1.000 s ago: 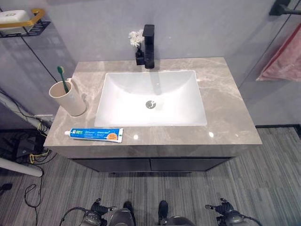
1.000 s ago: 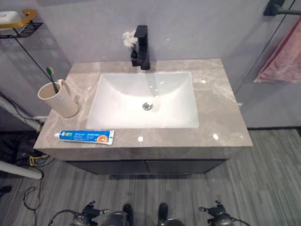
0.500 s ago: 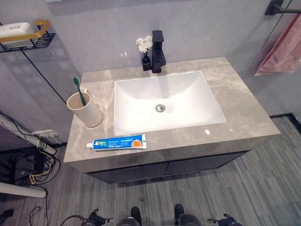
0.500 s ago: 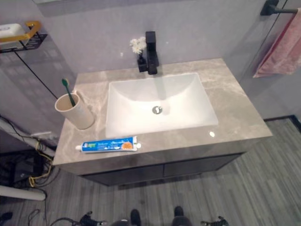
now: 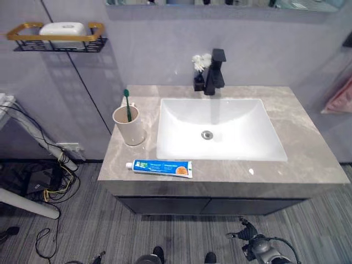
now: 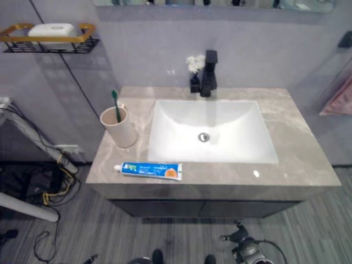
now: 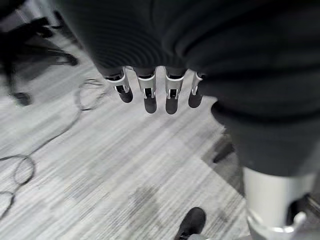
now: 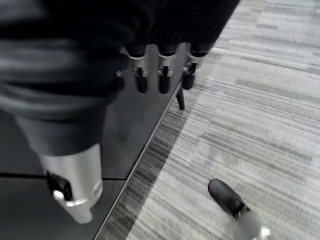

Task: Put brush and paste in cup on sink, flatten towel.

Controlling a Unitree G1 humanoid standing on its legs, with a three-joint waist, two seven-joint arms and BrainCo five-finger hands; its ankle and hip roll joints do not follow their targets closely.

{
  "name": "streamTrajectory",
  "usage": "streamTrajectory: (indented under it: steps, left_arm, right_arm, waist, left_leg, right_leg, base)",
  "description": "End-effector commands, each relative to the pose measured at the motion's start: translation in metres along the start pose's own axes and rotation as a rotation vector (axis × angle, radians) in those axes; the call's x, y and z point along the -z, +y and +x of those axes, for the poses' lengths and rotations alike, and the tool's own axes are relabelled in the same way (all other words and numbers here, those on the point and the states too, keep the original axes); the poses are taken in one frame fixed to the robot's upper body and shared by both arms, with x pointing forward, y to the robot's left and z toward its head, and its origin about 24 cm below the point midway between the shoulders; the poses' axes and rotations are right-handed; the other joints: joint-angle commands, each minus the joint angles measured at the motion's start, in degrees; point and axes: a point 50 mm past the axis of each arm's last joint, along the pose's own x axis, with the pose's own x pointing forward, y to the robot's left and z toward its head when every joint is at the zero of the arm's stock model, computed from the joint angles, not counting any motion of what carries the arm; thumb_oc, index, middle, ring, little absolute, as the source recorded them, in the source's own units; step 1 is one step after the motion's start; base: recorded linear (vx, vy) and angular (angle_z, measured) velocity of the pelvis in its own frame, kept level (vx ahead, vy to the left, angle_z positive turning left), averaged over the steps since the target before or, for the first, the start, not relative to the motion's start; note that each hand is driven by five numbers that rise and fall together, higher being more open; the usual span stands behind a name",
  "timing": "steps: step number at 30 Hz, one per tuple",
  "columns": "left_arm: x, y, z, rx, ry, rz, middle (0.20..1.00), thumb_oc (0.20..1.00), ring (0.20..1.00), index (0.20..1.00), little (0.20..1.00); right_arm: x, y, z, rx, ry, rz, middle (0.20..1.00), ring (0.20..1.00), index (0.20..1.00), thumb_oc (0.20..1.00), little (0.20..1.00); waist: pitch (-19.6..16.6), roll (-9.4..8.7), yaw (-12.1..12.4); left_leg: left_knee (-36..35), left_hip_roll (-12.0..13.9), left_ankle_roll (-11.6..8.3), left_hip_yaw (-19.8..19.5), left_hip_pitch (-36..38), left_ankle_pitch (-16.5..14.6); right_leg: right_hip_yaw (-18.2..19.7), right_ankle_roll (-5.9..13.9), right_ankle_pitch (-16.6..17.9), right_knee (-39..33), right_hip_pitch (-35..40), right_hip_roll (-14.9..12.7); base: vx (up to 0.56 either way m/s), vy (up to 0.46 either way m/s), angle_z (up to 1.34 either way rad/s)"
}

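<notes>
Left hand (image 7: 150, 95): a broad dark ribbed cover over back and wrist, silver fingers (image 7: 171, 97) in a row below it, each ending in a dark tip, and a thick silver thumb with a dark upper part. Right hand (image 8: 160, 75): the same dark ribbed cover, short silver fingers (image 8: 163, 79) with dark tips, a silver thumb bearing a dark patch
</notes>
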Motion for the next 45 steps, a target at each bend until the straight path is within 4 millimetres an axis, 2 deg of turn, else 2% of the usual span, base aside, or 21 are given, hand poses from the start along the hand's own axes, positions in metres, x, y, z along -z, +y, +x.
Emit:
streamTrajectory:
  steps: [1,2,5,7,9,10,11,12,13,16,17,26,29,32,37,45]
  left_arm:
    - [-0.022,0.060,-0.002,-0.127,-0.238,0.144,1.000,1.000,1.000,1.000,1.000]
    - [-0.018,0.082,-0.013,-0.166,-0.281,0.190,1.000,1.000,1.000,1.000,1.000]
    - [-0.020,0.132,-0.050,-0.261,-0.409,0.223,1.000,1.000,1.000,1.000,1.000]
    - [-0.022,0.161,-0.080,-0.322,-0.459,0.237,1.000,1.000,1.000,1.000,1.000]
    - [-0.042,0.185,-0.102,-0.416,-0.565,0.239,1.000,1.000,1.000,1.000,1.000]
    - [-0.041,0.191,-0.109,-0.444,-0.567,0.216,1.000,1.000,1.000,1.000,1.000]
    - [-0.053,0.200,-0.116,-0.501,-0.629,0.193,1.000,1.000,1.000,1.000,1.000]
    - [-0.052,0.205,-0.120,-0.532,-0.630,0.163,1.000,1.000,1.000,1.000,1.000]
    - [-0.061,0.213,-0.127,-0.591,-0.682,0.146,1.000,1.000,1.000,1.000,1.000]
    - [-0.063,0.225,-0.130,-0.656,-0.691,0.129,1.000,1.000,1.000,1.000,1.000]
    - [-0.069,0.235,-0.135,-0.722,-0.729,0.091,1.000,1.000,1.000,1.000,1.000]
    - [-0.093,0.251,-0.143,-0.810,-0.815,0.148,1.000,1.000,1.000,1.000,1.000]
    - [-0.107,0.251,-0.148,-0.809,-0.875,0.177,1.000,1.000,1.000,1.000,1.000]
    - [-0.108,0.252,-0.150,-0.806,-0.883,0.187,1.000,1.000,1.000,1.000,1.000]
    - [-0.125,0.254,-0.162,-0.777,-0.961,0.251,1.000,1.000,1.000,1.000,1.000]
    - [-0.135,0.254,-0.162,-0.764,-0.994,0.262,1.000,1.000,1.000,1.000,1.000]
  right_arm:
    - [0.004,-0.042,0.001,0.122,-0.013,-0.071,1.000,1.000,1.000,1.000,1.000]
    - [0.008,-0.050,0.000,0.136,-0.008,-0.086,1.000,1.000,1.000,1.000,1.000]
    - [0.032,-0.065,-0.006,0.167,0.067,-0.071,1.000,1.000,1.000,1.000,1.000]
    - [0.042,-0.059,-0.008,0.148,0.101,-0.065,1.000,1.000,1.000,1.000,1.000]
    - [0.053,-0.050,-0.011,0.116,0.139,-0.078,1.000,1.000,1.000,1.000,1.000]
    - [0.055,-0.044,-0.011,0.097,0.146,-0.082,1.000,1.000,1.000,1.000,1.000]
    - [0.059,-0.038,-0.013,0.078,0.158,-0.093,1.000,1.000,1.000,1.000,1.000]
    - [0.060,-0.033,-0.013,0.065,0.163,-0.096,1.000,1.000,1.000,1.000,1.000]
    - [0.063,-0.029,-0.014,0.053,0.173,-0.095,1.000,1.000,1.000,1.000,1.000]
    - [0.065,-0.020,-0.015,0.029,0.186,-0.099,1.000,1.000,1.000,1.000,1.000]
    - [0.065,-0.013,-0.016,0.010,0.189,-0.103,1.000,1.000,1.000,1.000,1.000]
    - [0.064,-0.003,-0.016,-0.013,0.194,-0.092,1.000,1.000,1.000,1.000,1.000]
    - [0.067,0.003,-0.018,-0.029,0.213,-0.077,1.000,1.000,1.000,1.000,1.000]
    - [0.069,0.004,-0.019,-0.033,0.220,-0.078,1.000,1.000,1.000,1.000,1.000]
    - [0.085,0.010,-0.026,-0.062,0.276,-0.084,1.000,1.000,1.000,1.000,1.000]
    - [0.080,0.015,-0.025,-0.072,0.258,-0.071,1.000,1.000,1.000,1.000,1.000]
  waist:
    - [2.0,1.85,1.4]
    - [2.0,1.98,1.7]
    - [2.0,2.58,2.7]
    - [1.6,2.57,2.7]
    - [1.5,3.05,2.9]
    - [1.3,2.85,2.8]
    - [1.3,3.04,2.7]
    - [1.2,3.01,2.5]
    - [1.1,3.18,2.3]
    - [0.8,3.03,2.0]
    - [0.5,3.07,1.7]
    - [-0.2,2.94,0.2]
    - [0.1,2.49,-0.6]
    - [0.2,2.42,-0.7]
    - [0.5,2.11,-2.0]
    - [1.1,1.62,-3.0]
  left_leg:
    - [-0.1,1.5,-2.28,-1.9,-0.5,1.0]
    - [-0.6,1.7,-2.61,-2.4,-0.5,1.4]
    - [-1.2,2.1,-3.17,-3.4,-1.2,2.3]
    - [-1.3,2.3,-3.35,-3.6,-1.0,2.3]
    - [-1.4,2.5,-3.42,-3.6,-0.5,2.2]
    - [-1.4,2.6,-3.50,-3.5,-0.3,2.2]
    - [-1.4,2.6,-3.62,-3.5,-0.2,2.3]
    - [-1.4,2.7,-3.73,-3.4,0.0,2.2]
    - [-1.4,2.8,-3.86,-3.4,0.0,2.3]
    - [-1.4,3.0,-4.15,-3.3,0.1,2.3]
    - [-1.4,3.2,-4.41,-3.1,0.0,2.5]
    - [-1.4,3.6,-5.10,-0.6,-0.4,2.0]
    - [-1.4,4.0,-5.33,1.2,-0.3,2.0]
    - [-1.4,4.1,-5.36,1.5,-0.2,2.0]
    - [-1.4,4.3,-5.62,2.3,-0.3,1.9]
    - [-1.4,5.1,-6.04,2.7,-2.6,2.8]
  right_leg:
    - [-2.5,3.35,2.6,3.0,-2.1,-2.0]
    - [-3.0,3.42,2.6,2.5,-1.6,-1.9]
    - [-4.6,3.75,3.1,1.3,-1.2,-1.9]
    - [-5.1,3.85,3.1,0.7,-0.6,-1.7]
    - [-5.0,3.82,3.0,0.6,-0.3,-1.5]
    - [-4.9,3.77,3.0,0.4,-0.1,-1.4]
    - [-4.8,3.72,2.9,0.3,0.0,-1.3]
    - [-4.8,3.66,3.0,0.2,0.1,-1.2]
    - [-4.6,3.57,3.0,0.1,0.1,-1.1]
    - [-4.2,3.43,3.1,0.0,0.0,-0.9]
    - [-4.0,3.33,3.3,-0.2,-0.1,-0.9]
    - [-1.5,3.85,4.3,-0.8,-2.2,-1.2]
    - [0.3,3.80,4.9,-0.8,-3.4,-0.9]
    - [0.5,3.74,4.9,-0.8,-3.4,-0.9]
    - [1.4,3.83,5.0,-0.8,-4.2,-0.6]
    - [2.1,3.62,5.6,-0.8,-6.8,-0.2]
  base:
    - [-0.03,-0.079,0.34]
    - [-0.03,-0.086,0.40]
    - [-0.01,-0.073,0.27]
    - [0.03,-0.048,0.13]
    - [0.02,-0.043,0.13]
    - [0.02,-0.042,0.01]
    - [0.03,-0.038,0.02]
    - [0.02,-0.050,-0.01]
    - [0.02,-0.044,-0.04]
    - [0.02,-0.038,-0.03]
    - [0.01,-0.025,-0.03]
    - [0.00,-0.011,-0.13]
    - [-0.01,-0.020,-0.33]
    - [0.02,-0.002,-0.16]
    - [0.01,-0.001,-0.12]
    - [-0.01,-0.016,-0.03]
